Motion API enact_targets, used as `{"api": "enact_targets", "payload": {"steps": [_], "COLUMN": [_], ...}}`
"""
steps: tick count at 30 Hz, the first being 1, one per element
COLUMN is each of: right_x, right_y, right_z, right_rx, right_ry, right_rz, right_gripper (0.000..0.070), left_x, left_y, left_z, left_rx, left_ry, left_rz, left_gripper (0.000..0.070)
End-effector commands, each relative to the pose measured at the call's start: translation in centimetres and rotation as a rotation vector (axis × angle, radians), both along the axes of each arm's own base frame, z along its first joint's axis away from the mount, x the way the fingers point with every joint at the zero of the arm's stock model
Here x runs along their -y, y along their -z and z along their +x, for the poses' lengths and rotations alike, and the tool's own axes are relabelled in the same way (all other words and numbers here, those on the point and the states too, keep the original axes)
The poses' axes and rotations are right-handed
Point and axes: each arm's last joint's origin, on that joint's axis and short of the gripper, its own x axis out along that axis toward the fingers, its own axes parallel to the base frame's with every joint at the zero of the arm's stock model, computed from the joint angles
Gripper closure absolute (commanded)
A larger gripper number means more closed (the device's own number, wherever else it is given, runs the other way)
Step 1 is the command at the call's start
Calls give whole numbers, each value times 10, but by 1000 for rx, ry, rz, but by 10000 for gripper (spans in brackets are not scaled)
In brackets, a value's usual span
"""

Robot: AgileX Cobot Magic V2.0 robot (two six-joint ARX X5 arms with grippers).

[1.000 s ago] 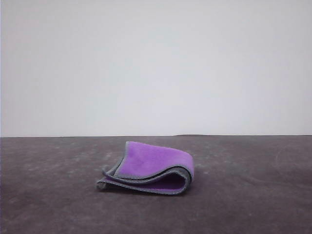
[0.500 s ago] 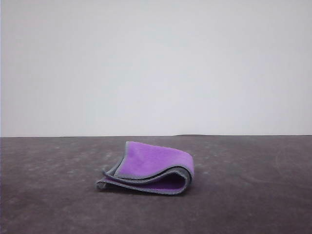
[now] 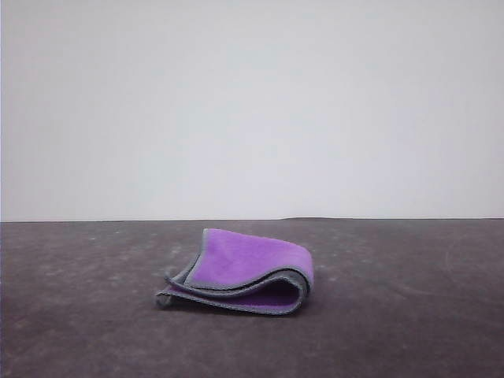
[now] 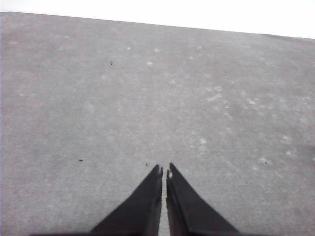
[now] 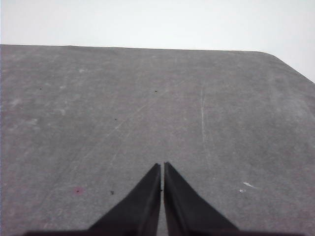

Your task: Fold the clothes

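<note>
Centrally on the dark grey counter [image 3: 87, 315] lies the cloth [image 3: 240, 272], folded over on itself with its bright purple face outward and its grey stitched edging tracing the layered edges. The fold bulges on the right side, and the open edges splay toward the left, where one corner rests flat on the counter. Behind the counter stands a plain white wall [image 3: 252, 102].

From the left wrist view, the left claw [image 4: 164, 173] has its two dark fingers pressed together at the tips, holding nothing, above bare speckled counter. From the right wrist view, the right claw [image 5: 162, 167] is likewise closed tip to tip and holds nothing, above scratched counter surface.
</note>
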Motion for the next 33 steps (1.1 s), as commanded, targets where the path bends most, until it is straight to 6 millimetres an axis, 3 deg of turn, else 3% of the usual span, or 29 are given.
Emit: {"api": "enact_targets", "payload": {"steps": [1,33], "right_x": [0,0], "right_y": [2,1], "right_z": [0,0], "right_rx": [-5,6], "right_ry": [7,7], "right_rz": [10,10], "right_gripper": [694,694], "left_x": [0,0], "left_y": [7,7], "left_z": [1,1], "left_rx": [-28,-28], "left_ry": [-1,-1], "left_rz": [10,10], "left_gripper": [700,700]}}
